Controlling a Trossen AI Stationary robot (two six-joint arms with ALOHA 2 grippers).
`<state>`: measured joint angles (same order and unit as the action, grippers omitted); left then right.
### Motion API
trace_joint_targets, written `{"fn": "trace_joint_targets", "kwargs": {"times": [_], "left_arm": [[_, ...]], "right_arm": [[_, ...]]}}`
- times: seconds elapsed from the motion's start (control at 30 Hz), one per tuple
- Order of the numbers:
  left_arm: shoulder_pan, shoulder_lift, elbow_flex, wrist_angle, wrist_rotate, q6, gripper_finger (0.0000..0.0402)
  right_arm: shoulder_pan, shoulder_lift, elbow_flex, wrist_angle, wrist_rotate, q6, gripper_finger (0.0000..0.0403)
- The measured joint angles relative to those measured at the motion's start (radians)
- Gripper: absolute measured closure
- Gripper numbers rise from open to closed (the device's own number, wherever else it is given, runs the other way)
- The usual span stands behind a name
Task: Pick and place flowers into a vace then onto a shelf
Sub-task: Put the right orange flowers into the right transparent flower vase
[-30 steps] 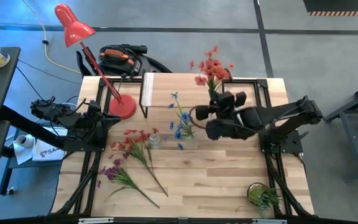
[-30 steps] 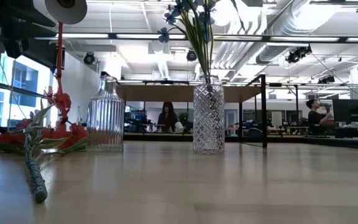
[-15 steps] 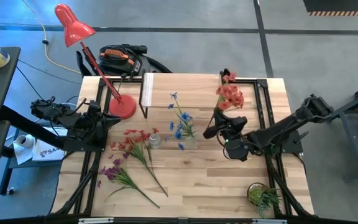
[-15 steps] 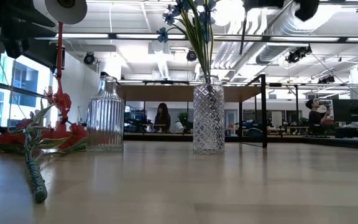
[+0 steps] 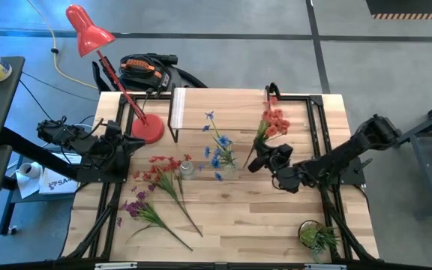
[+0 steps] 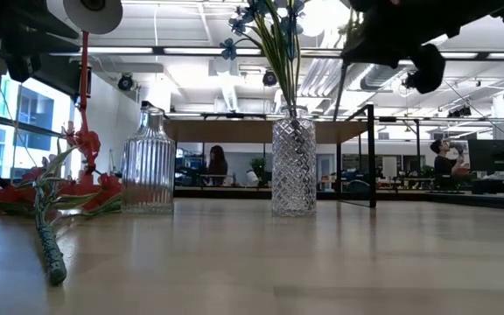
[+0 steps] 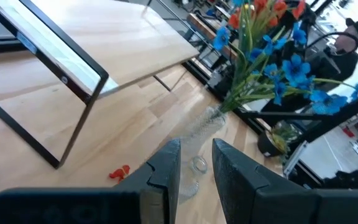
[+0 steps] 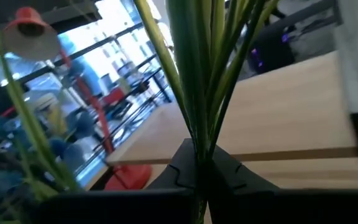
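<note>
Progress is judged as partial. One spray of blue flowers (image 5: 217, 147) is already seated in the cut-glass vase (image 6: 293, 166), which stands on the bench (image 5: 238, 217) just in front of the shelf (image 5: 223, 107). A second spray, the orange-red flowers (image 5: 273, 123), is gripped at the stems by the right pincer (image 5: 265, 160), clenched tight on them; this bunch is held above the bench, to the right of the filled vase and near the shelf's right end, the blossoms tilted toward the shelf. Not yet inserted.

Two sprays are left lying flat on the bench: the red flowers (image 5: 163, 169) and the purple flowers (image 5: 145, 211), both on the left half. A ribbed glass bottle (image 6: 148, 163) stands empty beside the filled vase. The shelf top is seen bare; nothing has been set on it.

The left pincer (image 7: 193, 163) is parked at the left edge of the bench, jaws slightly parted, nothing between them.

Remaining, by estimate: insertion of the held spray, pick-up of the two lying sprays, then transfer of the vase onto the shelf.
</note>
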<state>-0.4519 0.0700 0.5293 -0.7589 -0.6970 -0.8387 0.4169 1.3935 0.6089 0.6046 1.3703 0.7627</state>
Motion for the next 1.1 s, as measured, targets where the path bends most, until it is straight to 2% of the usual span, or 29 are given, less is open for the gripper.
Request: {"fn": "trace_joint_targets", "kwargs": {"times": [0.2,0.33,0.53,0.67,0.77,1.1], "left_arm": [[0.000,0.000,0.000,0.001,-0.028,0.000,0.0275],[0.000,0.000,0.000,0.001,-0.031,0.000,0.0275],[0.000,0.000,0.000,0.001,-0.031,-0.003,0.0275],[0.000,0.000,0.000,0.001,-0.030,-0.003,0.0275],[0.000,0.000,0.000,0.001,-0.030,-0.004,0.0275],[0.000,0.000,0.000,0.001,-0.030,-0.004,0.0275]], "right_arm": [[-0.008,0.008,0.010,0.206,-0.064,-0.227,0.0400],[-0.040,0.008,0.010,0.326,-0.168,-0.367,0.0400],[-0.118,0.042,0.011,0.384,-0.304,-0.420,0.0400],[-0.158,0.099,0.011,0.525,-0.426,-0.485,0.0400],[-0.168,0.130,0.011,0.591,-0.441,-0.541,0.0400],[-0.145,0.147,0.011,0.517,-0.464,-0.546,0.0398]]}}
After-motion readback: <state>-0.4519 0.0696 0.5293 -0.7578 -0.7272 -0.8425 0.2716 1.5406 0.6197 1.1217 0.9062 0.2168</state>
